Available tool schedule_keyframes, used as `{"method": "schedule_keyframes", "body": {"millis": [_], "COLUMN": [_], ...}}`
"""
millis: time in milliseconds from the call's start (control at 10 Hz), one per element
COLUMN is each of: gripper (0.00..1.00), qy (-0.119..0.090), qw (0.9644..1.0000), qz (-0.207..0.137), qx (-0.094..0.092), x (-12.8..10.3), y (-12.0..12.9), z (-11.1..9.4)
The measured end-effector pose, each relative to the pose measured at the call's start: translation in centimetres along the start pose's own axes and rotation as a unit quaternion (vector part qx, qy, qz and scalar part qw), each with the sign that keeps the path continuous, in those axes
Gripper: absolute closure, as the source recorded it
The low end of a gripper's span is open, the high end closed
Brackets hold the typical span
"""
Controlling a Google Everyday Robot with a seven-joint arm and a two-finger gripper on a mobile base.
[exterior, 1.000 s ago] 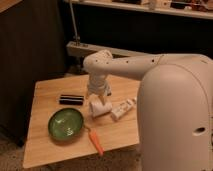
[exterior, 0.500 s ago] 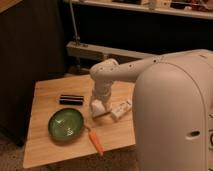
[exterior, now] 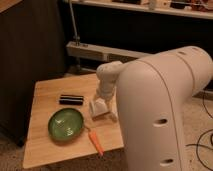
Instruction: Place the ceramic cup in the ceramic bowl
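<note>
The green ceramic bowl sits on the wooden table, front left of centre. My gripper hangs low over the table just right of the bowl, at the end of the white arm. A white shape at the gripper's tip blends with it, but it is the ceramic cup. No cup shows apart from it.
A black oblong object lies behind the bowl. An orange carrot-like object lies near the table's front edge. My large white body hides the table's right side. A dark cabinet stands at the left, shelving behind.
My arm and body have shifted left and now cover the slim white bottle that lay to the gripper's right. The gripper has sunk slightly beside the bowl.
</note>
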Motion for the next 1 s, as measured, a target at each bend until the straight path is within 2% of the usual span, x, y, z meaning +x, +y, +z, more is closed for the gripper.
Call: {"method": "schedule_keyframes", "body": {"millis": [500,1000], "gripper": [0.35,0.35], "qy": [0.021,0.049], "qw": [0.9996,0.9984], "qz": [-0.015,-0.022], "qx": [-0.007,-0.016], "x": [0.2,0.8], "y": [1.8,2.2], "z": [2.1,3.9]}}
